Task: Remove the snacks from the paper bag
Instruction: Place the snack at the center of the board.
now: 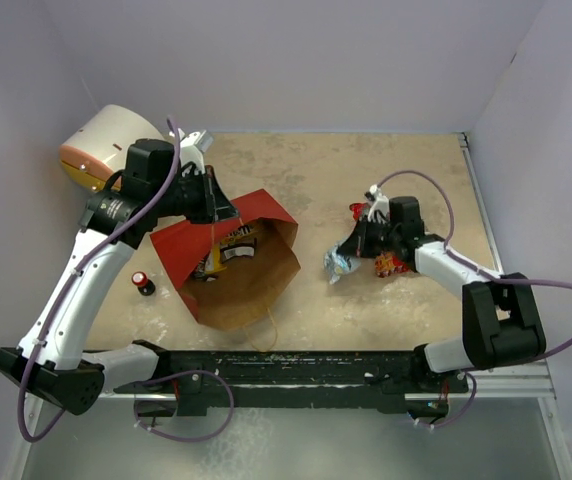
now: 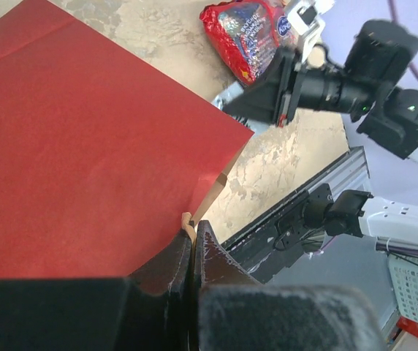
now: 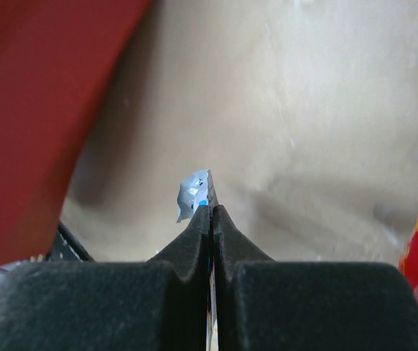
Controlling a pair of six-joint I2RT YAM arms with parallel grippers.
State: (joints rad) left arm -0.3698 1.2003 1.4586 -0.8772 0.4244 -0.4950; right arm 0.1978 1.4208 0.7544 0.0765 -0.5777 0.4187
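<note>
Bright even light, soft shadows; paper bag [image 3: 33,110] blurred in right wrist view.

Beige mottled worktop [image 1: 366,180]. At left, the paper bag [image 1: 256,285] lies on its side, its mouth open toward the near edge. A small red-capped bottle [image 1: 144,284] stands just beside it, and a white drum [image 1: 106,145] sits at the far-left corner. At right: silvery-blue wrapper [image 1: 338,264], small red packets [image 1: 391,264], red-and-clear bag [image 2: 242,33].

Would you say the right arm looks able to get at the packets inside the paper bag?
Not just yet, probably: the right fingers are shut on a silvery-blue wrapper. Once that is dropped, the paper bag, its handle held by the left fingers, lies open toward them.
</note>
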